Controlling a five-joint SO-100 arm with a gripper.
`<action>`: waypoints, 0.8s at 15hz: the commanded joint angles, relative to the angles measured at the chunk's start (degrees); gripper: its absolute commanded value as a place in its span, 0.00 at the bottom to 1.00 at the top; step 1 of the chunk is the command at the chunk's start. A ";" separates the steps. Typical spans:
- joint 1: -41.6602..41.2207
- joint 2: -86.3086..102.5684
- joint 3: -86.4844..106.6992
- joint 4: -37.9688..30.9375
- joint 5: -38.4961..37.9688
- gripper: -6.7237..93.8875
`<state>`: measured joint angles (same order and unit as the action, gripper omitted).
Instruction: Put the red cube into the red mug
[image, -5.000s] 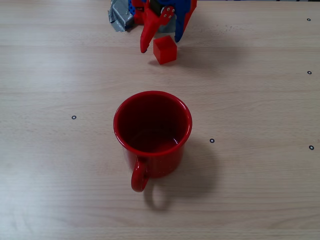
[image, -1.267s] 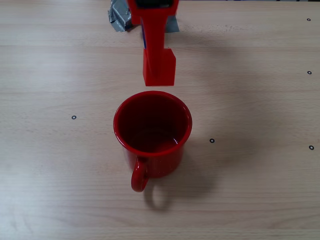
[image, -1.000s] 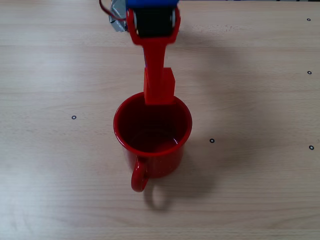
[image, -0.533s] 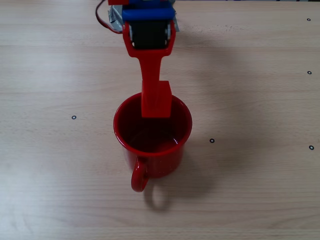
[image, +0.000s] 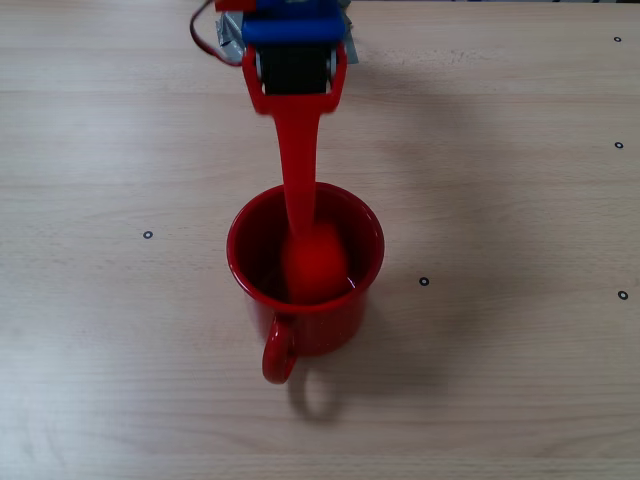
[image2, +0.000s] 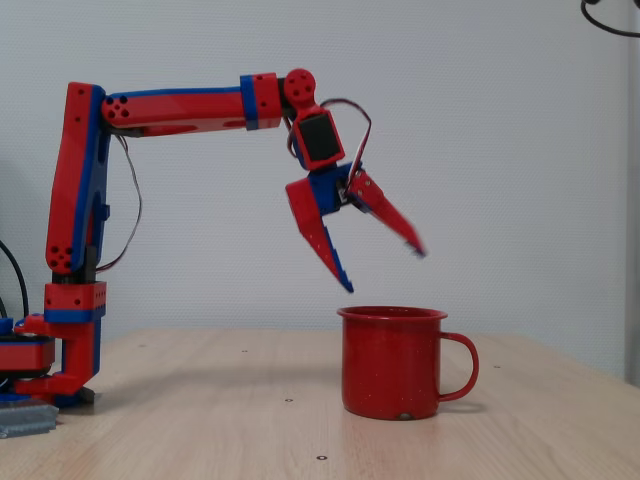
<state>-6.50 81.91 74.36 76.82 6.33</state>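
Note:
The red mug (image: 240, 285) stands upright mid-table, its handle toward the near edge; a fixed view from the side shows the red mug (image2: 390, 365) with the handle on the right. The red cube (image: 316, 265) is a blurred red shape inside the mug's opening, free of the fingers. From the side the cube is hidden by the mug's wall. My gripper (image2: 385, 270) hangs open just above the rim, its outer finger (image2: 395, 222) blurred. From above, the gripper (image: 302, 215) reaches over the mug's far rim.
The arm's red and blue base (image2: 60, 340) stands at the table's left end in the side view. Small black dot marks (image: 424, 281) lie scattered on the wooden tabletop (image: 500, 380). A pale wall rises behind the table.
The gripper held the red cube over the mug's far rim; it has since opened and the cube has dropped from the fingers into the mug.

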 joint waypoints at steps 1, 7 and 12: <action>-0.35 3.69 -1.23 -0.18 1.49 0.54; -0.70 4.13 -0.97 -1.14 1.85 0.55; -1.49 7.65 -0.70 -3.25 1.85 0.07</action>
<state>-6.59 82.18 74.36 74.27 7.12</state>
